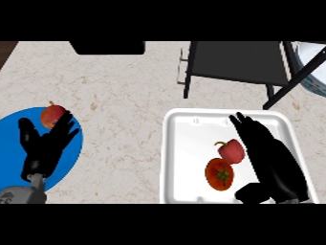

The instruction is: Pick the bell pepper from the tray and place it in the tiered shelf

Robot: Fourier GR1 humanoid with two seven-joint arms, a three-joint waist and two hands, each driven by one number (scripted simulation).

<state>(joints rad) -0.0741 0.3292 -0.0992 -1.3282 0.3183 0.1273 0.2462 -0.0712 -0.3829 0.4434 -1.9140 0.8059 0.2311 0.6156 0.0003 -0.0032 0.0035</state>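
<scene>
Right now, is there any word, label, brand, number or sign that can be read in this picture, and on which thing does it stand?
None: no readable text shows anywhere.
White tray: blank.
Red bell pepper and tomato: no sticker.
Blue plate and the apple on it: no marking.
Dark tiered shelf: no label.
Patterned bowl at the right edge: a rim pattern, no letters.

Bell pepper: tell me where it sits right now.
In the head view the bell pepper lies in the white tray on the right, just above the tomato and beside the right hand.
</scene>
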